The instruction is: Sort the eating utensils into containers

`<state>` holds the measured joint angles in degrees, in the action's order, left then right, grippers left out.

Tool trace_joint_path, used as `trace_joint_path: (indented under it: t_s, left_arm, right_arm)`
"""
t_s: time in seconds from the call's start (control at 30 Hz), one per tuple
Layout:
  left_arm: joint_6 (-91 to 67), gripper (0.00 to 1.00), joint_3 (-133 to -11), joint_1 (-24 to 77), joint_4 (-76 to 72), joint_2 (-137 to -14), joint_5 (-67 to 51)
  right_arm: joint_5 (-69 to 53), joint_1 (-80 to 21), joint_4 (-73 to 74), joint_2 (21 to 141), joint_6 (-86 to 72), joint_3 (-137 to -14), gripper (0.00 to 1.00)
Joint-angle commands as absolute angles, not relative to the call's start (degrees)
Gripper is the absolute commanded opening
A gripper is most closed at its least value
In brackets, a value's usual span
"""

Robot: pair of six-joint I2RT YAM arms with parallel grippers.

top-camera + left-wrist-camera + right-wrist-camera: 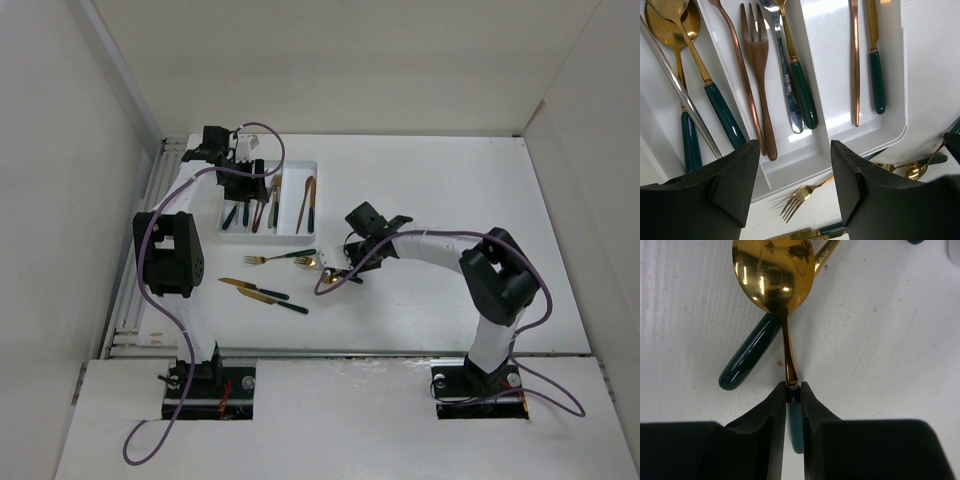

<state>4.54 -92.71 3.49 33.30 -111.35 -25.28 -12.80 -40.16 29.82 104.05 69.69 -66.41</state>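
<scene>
Found right gripper (792,390) clenched on the green handle of a gold spoon (774,275), just behind the neck, with the bowl pointing away and crossing a second handle (747,360) on the counter (880,340). Judged that grip point chosen to steady the bowl end and lift the spoon off its neighbour. Cannot tell whether raised or resting. Noted left gripper (795,150) spread wide and holding nothing, poised over the left and middle compartments of the white tray (816,155), above sorted pieces. Observed a fork (262,259) and knives (272,298) loose near the tray, not yet sorted.
</scene>
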Motion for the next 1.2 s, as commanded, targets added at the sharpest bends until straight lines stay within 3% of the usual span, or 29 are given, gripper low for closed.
trace_joint_path:
  t_s: [0.0,0.37,0.57,0.73,0.93,1.17]
  left_arm:
    - [5.4,0.56,-93.3,3.3,34.1,-110.3,-26.2]
    - [5.4,0.56,-93.9,3.3,34.6,-110.8,-26.2]
    - [8.0,0.56,-95.5,3.3,35.9,-110.2,-29.1]
    - [13.4,0.56,-96.1,3.3,35.9,-106.8,-33.5]
    - [22.4,0.56,-97.1,3.9,35.7,-100.0,-47.5]
    - [32.5,0.7,-102.9,8.5,40.0,-97.6,-65.7]
  right_arm:
    - [-16.4,-40.5,30.3,100.4,68.3,-66.3,0.0]
    - [-22.8,-40.5,29.4,95.4,62.7,-65.7,0.0]
    - [-34.2,-34.6,24.7,89.1,51.4,-69.2,0.0]
    - [-41.0,-26.9,-1.2,79.9,22.2,-67.9,0.0]
    - [-40.7,-25.0,-15.7,81.8,-0.1,-73.0,0.0]
    - [-31.5,-25.8,-32.8,87.0,-22.8,-73.6,0.0]
